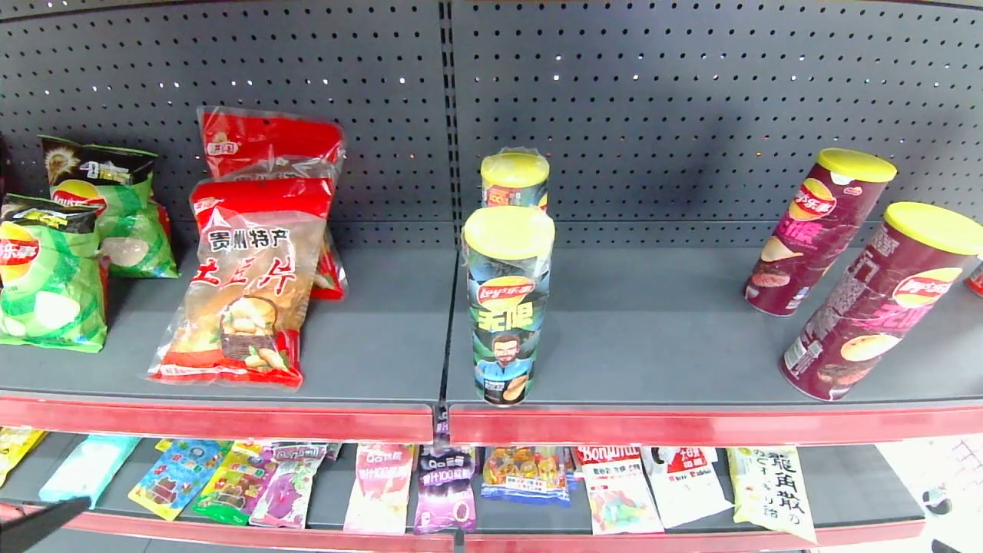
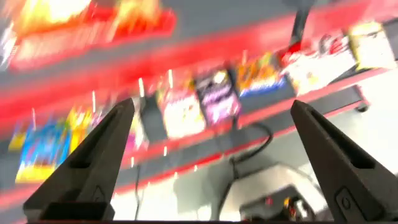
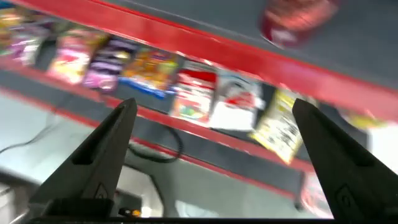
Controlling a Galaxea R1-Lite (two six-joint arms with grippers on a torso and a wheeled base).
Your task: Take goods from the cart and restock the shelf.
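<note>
i see a grey shelf (image 1: 653, 330) with a red strip (image 1: 691, 424) along its front edge. behind the shelf stands a dark pegboard (image 1: 691, 92) wall, light pricking through some holes. below the shelf, pale floor (image 1: 952, 461) with a black cable (image 2: 234, 171) on it.

Two green chip bags (image 1: 50, 280), two red snack bags (image 1: 246, 284), two teal canisters (image 1: 507, 307), two maroon canisters (image 1: 818, 230)

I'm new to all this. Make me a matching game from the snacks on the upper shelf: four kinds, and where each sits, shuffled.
Things:
1. green chip bags
2. red-topped snack bags
3. blue-green tubes
4. maroon tubes

Places:
a. right end of the upper shelf
b. the middle
c. far left
d. between far left and the middle

Pairs: 1-c, 2-d, 3-b, 4-a.
</note>
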